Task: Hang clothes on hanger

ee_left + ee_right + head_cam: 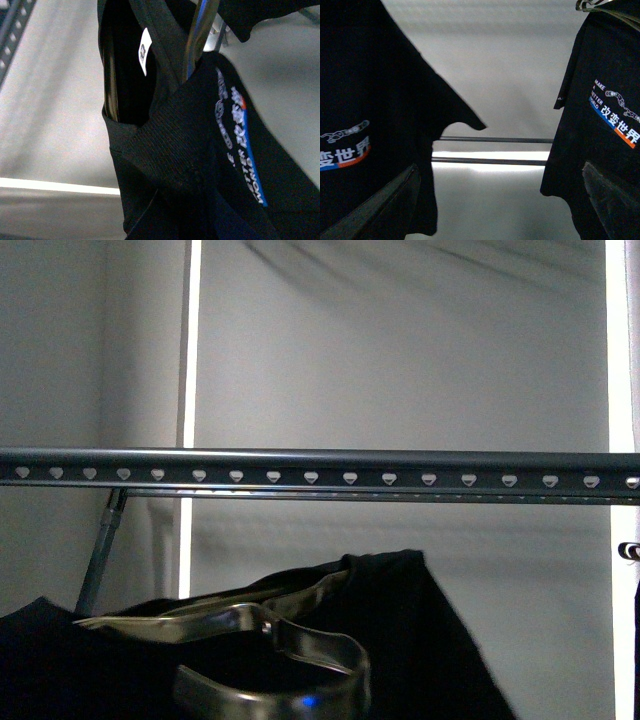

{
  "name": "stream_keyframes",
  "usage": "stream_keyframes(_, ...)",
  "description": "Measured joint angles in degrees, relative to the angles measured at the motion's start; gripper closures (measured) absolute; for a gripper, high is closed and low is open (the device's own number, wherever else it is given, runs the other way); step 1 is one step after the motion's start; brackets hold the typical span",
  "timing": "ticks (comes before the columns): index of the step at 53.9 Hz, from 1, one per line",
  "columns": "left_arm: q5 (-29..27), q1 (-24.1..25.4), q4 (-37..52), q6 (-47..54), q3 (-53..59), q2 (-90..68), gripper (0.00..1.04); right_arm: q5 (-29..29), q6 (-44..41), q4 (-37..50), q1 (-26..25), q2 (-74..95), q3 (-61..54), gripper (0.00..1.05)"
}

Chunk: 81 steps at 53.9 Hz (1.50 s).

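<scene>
The hanger, a long dark grey rail (320,468) with a row of pale heart-shaped holes, runs level across the front view. Below it the clothes, a black T-shirt (420,620), sit on a thin shiny garment hanger (270,640). In the left wrist view the T-shirt (175,135) fills much of the picture, with its white neck label (145,52) and white lettering (240,135). My left gripper is shut on this cloth, which hides its fingers. My right gripper (495,210) is open and empty, with one dark finger (375,210) at each side.
In the right wrist view a black printed T-shirt hangs at each side (365,115) (605,115), with pale wall between them. Thin horizontal bars (495,160) cross behind. A slanted grey strut (100,560) stands under the rail's left part.
</scene>
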State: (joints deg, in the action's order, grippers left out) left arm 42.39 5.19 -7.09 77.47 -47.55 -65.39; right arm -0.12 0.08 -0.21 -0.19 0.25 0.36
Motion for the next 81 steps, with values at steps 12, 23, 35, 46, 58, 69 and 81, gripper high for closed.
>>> stream_keyframes(12,3.1,-7.13,15.41,13.79,-1.88,-6.25,1.0,0.0,0.0,0.0,0.0,0.0,0.0,0.07)
stream_keyframes(23,3.76,-9.22,18.78,29.94,-2.12,-9.68,1.01,0.0,0.0,0.0,0.0,0.0,0.0,0.07)
stream_keyframes(35,3.78,-9.33,18.82,35.04,-2.12,-9.81,1.0,0.0,0.0,0.0,0.0,0.0,0.0,0.07)
stream_keyframes(46,3.67,-9.33,18.86,36.26,-2.12,-9.84,1.0,0.0,0.0,0.0,0.0,0.0,0.0,0.07)
stream_keyframes(58,3.8,-9.49,18.93,37.18,-2.12,-9.84,1.0,-49.86,-3.3,-12.2,-18.88,16.79,10.6,0.07)
stream_keyframes(69,3.65,-9.31,18.95,37.55,-2.12,-9.94,1.0,-45.66,-29.2,-3.67,-12.15,18.99,16.66,0.07)
stream_keyframes(81,3.69,-9.33,18.95,37.55,-2.1,-9.94,1.0,-41.29,-69.42,6.38,-2.32,31.15,19.34,0.07)
